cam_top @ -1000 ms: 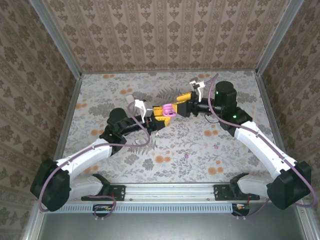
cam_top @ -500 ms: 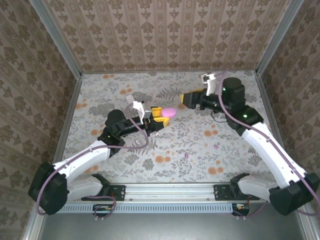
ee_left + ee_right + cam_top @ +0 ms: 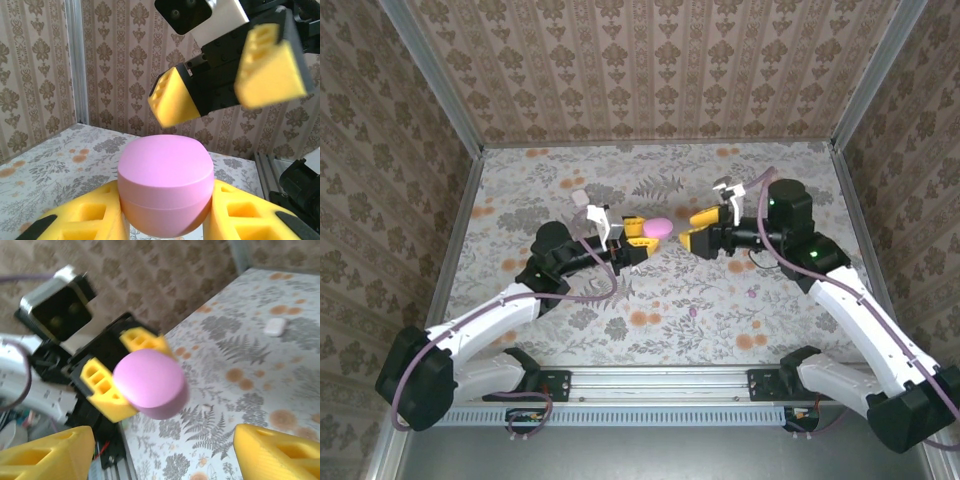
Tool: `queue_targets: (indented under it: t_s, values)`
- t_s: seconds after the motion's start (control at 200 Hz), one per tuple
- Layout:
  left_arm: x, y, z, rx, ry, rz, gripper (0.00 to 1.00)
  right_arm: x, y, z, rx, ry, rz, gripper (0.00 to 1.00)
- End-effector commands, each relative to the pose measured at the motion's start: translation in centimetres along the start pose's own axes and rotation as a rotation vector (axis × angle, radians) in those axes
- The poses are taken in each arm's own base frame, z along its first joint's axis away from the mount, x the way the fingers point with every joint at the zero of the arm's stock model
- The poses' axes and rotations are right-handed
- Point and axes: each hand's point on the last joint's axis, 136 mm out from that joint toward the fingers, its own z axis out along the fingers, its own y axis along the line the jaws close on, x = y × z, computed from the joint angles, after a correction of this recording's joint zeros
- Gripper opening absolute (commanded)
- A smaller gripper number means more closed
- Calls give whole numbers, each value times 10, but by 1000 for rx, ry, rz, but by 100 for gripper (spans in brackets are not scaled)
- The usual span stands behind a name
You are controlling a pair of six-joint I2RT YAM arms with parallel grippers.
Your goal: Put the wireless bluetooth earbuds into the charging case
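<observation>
Two arms stretched over the flower-printed table (image 3: 520, 180), their grippers facing each other near its middle. In the top view the left arm (image 3: 490, 315) ran up from the 7 o'clock corner and the right arm (image 3: 850, 300) from the 5 o'clock corner.

The left gripper (image 3: 646, 238) was clamped on the pink charging case (image 3: 658, 226). In the left wrist view the case (image 3: 164, 187) had its lid shut and was pinched between two yellow fingers (image 3: 90, 217) pressing its sides at 9 and 3 o'clock.

The right gripper (image 3: 699, 228) stood at 3 o'clock of the case, near it but not touching, with its jaws spread wide and nothing between them. From the right wrist the case (image 3: 149, 384) sat in the middle of the view, beyond the yellow fingertips (image 3: 50, 455) at the lower corners. The left wrist view showed the right gripper (image 3: 220, 80) at 12 to 1 o'clock of the case, clear of it.

One pink earbud (image 3: 752, 293) lay loose on the table at about 5 o'clock of the right gripper, well apart from it. A second pink earbud (image 3: 693, 311) lay at 6 o'clock of that gripper, also well apart.

A small white piece (image 3: 274, 326) lay on the table at 2 o'clock in the right wrist view, too blurred to identify.
</observation>
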Motion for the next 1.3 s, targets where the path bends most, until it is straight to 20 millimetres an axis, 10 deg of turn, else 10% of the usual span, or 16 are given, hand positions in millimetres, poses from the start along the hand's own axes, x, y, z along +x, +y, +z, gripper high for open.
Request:
queue_targets:
  t_s: [0.0,0.36,0.805,1.295]
  values:
    - [-22,-10,5,52,-48,46,35,-5,10,7,-30,1,-90,78]
    - [-25,-10,5,13,-50,261,35,-24,-4,37,-113,22,618,69]
    - [-29,-1,8,-28,-61,271,35,-5,5,46,-197,137,701,59]
    - [-27,5,8,-61,-60,224,40,-20,6,45,-231,41,718,23]
